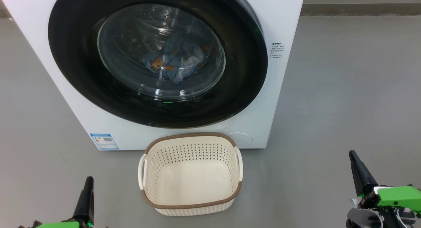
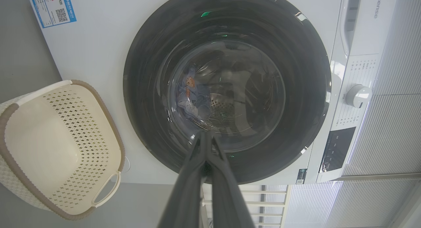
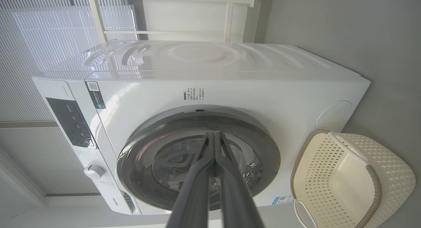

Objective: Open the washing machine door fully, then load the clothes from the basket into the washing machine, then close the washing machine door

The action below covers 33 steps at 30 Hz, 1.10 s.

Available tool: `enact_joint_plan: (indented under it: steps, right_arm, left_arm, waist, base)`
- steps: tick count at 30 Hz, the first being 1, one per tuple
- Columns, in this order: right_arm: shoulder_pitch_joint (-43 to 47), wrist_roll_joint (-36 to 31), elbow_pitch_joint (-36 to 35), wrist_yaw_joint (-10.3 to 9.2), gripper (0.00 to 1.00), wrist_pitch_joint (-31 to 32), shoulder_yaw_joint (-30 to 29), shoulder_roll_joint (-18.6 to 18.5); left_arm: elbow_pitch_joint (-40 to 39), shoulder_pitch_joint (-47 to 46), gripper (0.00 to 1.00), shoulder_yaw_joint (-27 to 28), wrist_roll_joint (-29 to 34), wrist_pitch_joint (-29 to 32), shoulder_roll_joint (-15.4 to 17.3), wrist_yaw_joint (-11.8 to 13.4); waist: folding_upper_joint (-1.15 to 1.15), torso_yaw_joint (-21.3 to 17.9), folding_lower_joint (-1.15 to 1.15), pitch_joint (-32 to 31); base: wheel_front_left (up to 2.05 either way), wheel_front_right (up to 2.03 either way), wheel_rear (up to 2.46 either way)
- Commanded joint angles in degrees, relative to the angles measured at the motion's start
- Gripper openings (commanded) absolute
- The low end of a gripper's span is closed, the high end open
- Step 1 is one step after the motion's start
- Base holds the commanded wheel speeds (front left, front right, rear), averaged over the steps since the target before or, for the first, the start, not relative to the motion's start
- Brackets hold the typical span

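Note:
The white washing machine [image 1: 269, 100] stands ahead with its black-rimmed round door [image 1: 82, 77] shut flat against the front. Through the glass I see the blue bear-print clothes [image 1: 176, 60] lying inside the drum; the left wrist view shows the clothes [image 2: 190, 96] behind the door [image 2: 148, 90] too. The cream basket [image 1: 192, 206] sits on the floor just in front of the machine, with nothing in it. My left gripper [image 1: 88, 179] is at the lower left, shut, holding nothing. My right gripper [image 1: 352, 153] is at the lower right, also shut and holding nothing.
Grey floor [image 1: 345, 90] spreads to the right of the machine and around the basket. In the right wrist view the machine's [image 3: 230, 86] control panel and knob [image 3: 93, 171] show, with the basket [image 3: 391, 175] beside the door [image 3: 263, 149], and window blinds behind.

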Motion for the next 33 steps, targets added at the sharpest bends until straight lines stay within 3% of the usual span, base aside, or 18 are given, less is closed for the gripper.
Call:
enact_joint_plan:
  steps: [1,33]
  right_arm:
    - [-2.5,-0.2,-1.7,0.1,0.0,0.3,1.0,-0.5]
    - [-2.5,-0.2,-1.7,0.1,0.0,0.3,1.0,-0.5]
  left_arm:
    - [-1.8,-2.4,0.0,1.8,-0.5,0.3,0.5,0.0]
    - [-1.8,-2.4,0.0,1.8,-0.5,0.3,0.5,0.0]
  waist:
    - [0.0,0.0,0.0,0.0]
    - [0.0,0.0,0.0,0.0]
  base:
    - [0.0,0.0,0.0]
    - [0.0,0.0,0.0]
